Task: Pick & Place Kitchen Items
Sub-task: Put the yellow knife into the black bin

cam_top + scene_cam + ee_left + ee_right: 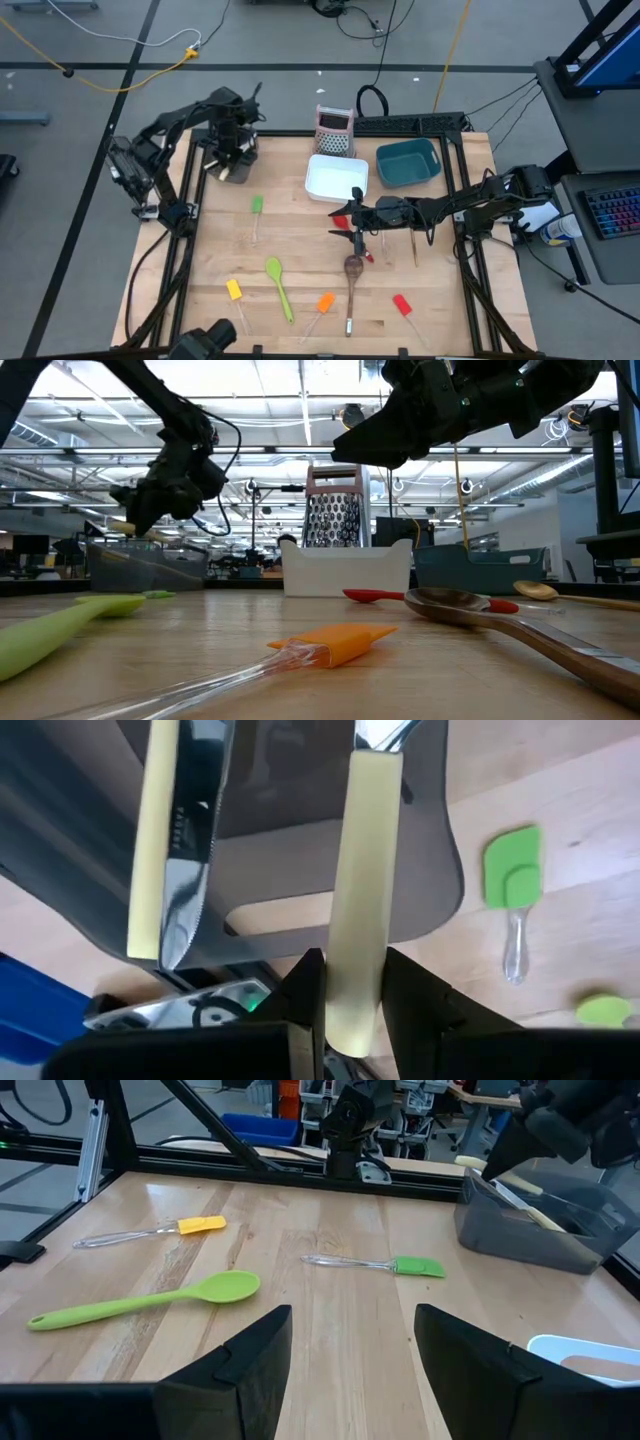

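Observation:
My left gripper (350,995) is at the table's far left over the dark plastic bin (236,165), shut on a cream-handled knife (362,860). A second cream-handled knife (172,840) lies in that bin. My right gripper (350,1370) hangs open above mid-table, over the red spoon (385,597) and near the wooden spoon (352,268). Flat on the table lie a green spoon (278,282), a green spatula (257,206), a yellow spatula (234,291), an orange spatula (323,303) and a red spatula (402,305). My left gripper pinches the knife's cream handle near its free end (352,965) between its two fingers (305,990). The handle runs on straight ahead between the fingers, and the metal blade (385,730) leaves the picture. The knife hangs over the dark bin; whether its tip touches the bin is hidden.
The white bin (337,178), the teal bin (408,163) and the upright grater (334,130) stand at the far middle. Another wooden-coloured utensil (415,247) lies under the right arm. Black frame rails edge the table.

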### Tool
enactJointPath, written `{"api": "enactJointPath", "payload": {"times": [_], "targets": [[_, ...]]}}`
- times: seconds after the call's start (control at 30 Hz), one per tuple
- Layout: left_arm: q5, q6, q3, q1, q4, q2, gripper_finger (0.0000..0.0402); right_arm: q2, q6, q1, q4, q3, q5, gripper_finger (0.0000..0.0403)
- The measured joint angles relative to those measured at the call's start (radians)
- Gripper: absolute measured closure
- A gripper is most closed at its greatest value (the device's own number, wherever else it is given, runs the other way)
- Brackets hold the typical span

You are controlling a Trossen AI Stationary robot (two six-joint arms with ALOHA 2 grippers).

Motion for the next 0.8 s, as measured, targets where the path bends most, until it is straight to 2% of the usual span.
{"api": "enactJointPath", "payload": {"times": [0.63,0.8], "targets": [[0.001,-0.037,-0.033,0.07,0.003,-0.007,0.0334,0.0,-0.02,0.0,0.0,0.0,0.0,0.0195],[-0.035,-0.021,-0.034,0.098,0.003,-0.008,0.0334,0.0,-0.02,0.0,0.0,0.0,0.0,0.0195]]}}
